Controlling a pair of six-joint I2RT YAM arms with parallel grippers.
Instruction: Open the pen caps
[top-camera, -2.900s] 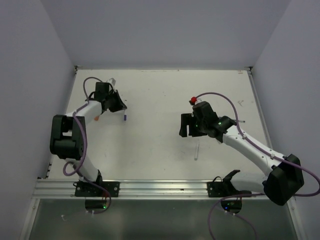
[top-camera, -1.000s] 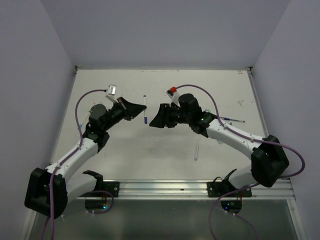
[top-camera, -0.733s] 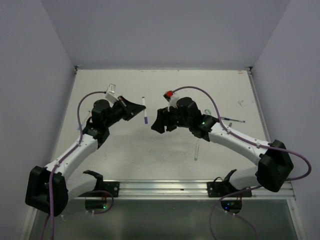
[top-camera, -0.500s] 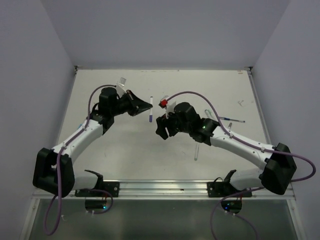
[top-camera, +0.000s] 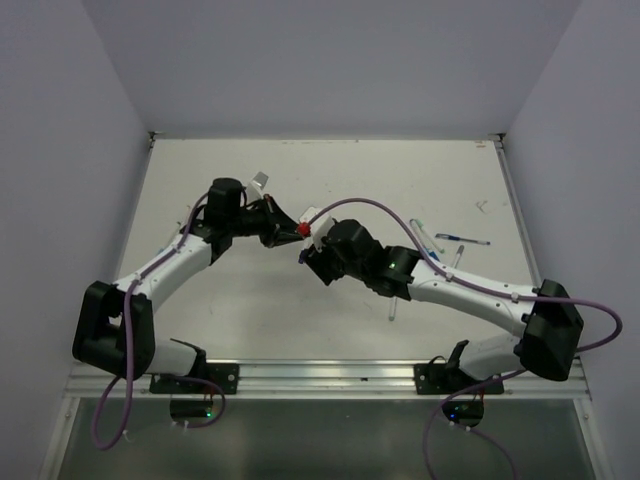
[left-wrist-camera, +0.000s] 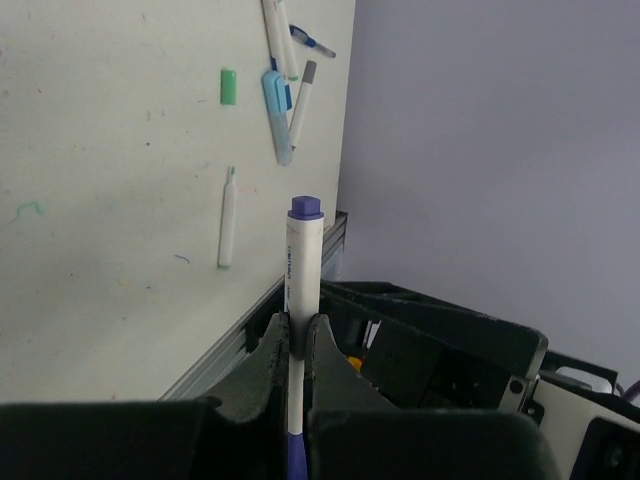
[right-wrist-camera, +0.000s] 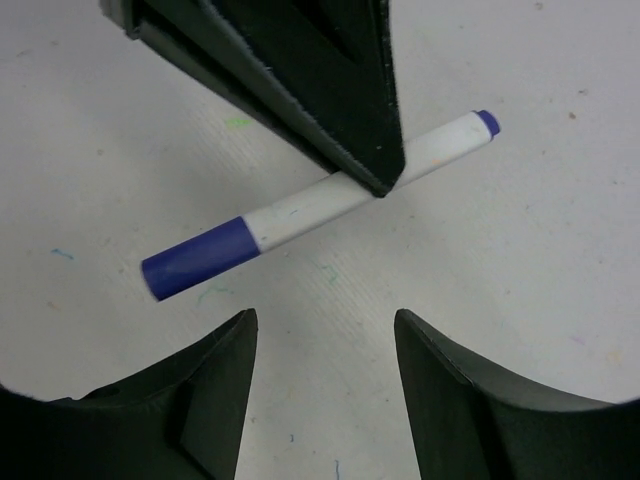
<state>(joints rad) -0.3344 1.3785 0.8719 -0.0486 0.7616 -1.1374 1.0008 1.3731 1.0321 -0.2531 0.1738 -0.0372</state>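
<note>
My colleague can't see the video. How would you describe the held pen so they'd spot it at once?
Look at the middle of the table. There the left claw is shut on a white pen, facing the open right claw. Unlike the pens lying loose, it is gripped and has a dark blue cap.

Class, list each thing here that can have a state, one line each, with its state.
left end effector: shut on the held pen
right end effector: open, touching nothing
held pen: gripped on its white barrel
dark blue cap: on the held pen, not yet pulled
green cap: loose on the table
green-tipped pen: uncapped, lying flat
</note>
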